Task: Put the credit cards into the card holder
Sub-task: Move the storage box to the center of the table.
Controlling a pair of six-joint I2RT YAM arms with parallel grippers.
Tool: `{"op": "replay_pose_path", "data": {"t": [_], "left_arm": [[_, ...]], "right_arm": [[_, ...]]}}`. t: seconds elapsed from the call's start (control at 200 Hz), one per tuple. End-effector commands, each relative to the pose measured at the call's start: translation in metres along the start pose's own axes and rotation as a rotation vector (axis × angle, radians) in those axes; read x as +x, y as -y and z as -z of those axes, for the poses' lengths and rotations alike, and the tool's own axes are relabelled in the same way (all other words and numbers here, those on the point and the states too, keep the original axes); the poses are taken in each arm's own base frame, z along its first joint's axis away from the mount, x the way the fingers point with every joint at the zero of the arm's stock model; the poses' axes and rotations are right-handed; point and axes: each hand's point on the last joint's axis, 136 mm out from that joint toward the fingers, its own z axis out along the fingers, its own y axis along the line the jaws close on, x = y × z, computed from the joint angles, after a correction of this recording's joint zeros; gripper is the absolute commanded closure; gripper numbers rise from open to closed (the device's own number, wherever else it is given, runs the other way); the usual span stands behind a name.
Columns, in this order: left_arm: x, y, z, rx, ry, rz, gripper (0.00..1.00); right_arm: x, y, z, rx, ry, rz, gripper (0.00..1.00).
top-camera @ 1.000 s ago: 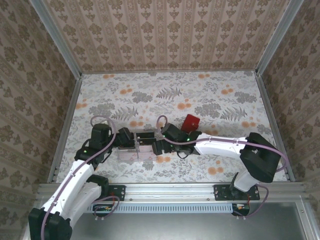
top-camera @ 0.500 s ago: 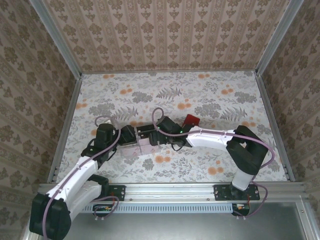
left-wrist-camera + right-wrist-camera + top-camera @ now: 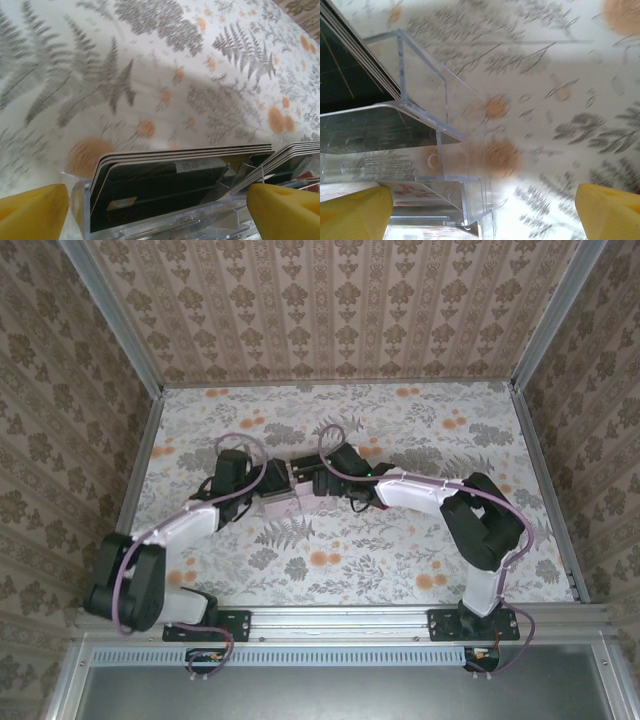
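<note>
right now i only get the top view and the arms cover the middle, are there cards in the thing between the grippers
observer: yes, the left wrist view shows two stacks of credit cards standing in a clear stand
operator: are the left jaws shut on it
observer: no, the left gripper is wide open, fingertips either side of the stand; contact i can't tell
operator: and the right
observer: the right gripper is open too, with the stand's base between its tips

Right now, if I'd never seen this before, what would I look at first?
The left arm and right arm meet nose to nose in the middle of the flowery table. Between them sits a clear plastic stand packed with black cards, yellow fingers wide on either side.
</note>
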Motion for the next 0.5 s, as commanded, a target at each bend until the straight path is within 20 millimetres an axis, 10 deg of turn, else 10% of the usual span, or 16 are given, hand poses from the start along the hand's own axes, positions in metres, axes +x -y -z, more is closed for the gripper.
{"op": "replay_pose_path", "data": {"t": [0.0,0.195,0.495], "left_arm": [[-0.024,0.043,-0.016,0.121,0.034,-0.077,0.0],[-0.025,0.059,-0.041,0.146,0.007,-0.091,0.0],[-0.028,0.056,-0.035,0.144,0.016,-0.095,0.0]], "right_arm": [[-0.015,0.022,-0.014,0.067,0.015,-0.014,0.05],[-0.028,0.023,-0.011,0.02,0.006,-0.004,0.04],[-0.04,0.018,0.067,-0.093,0.108,-0.031,0.03]]}}
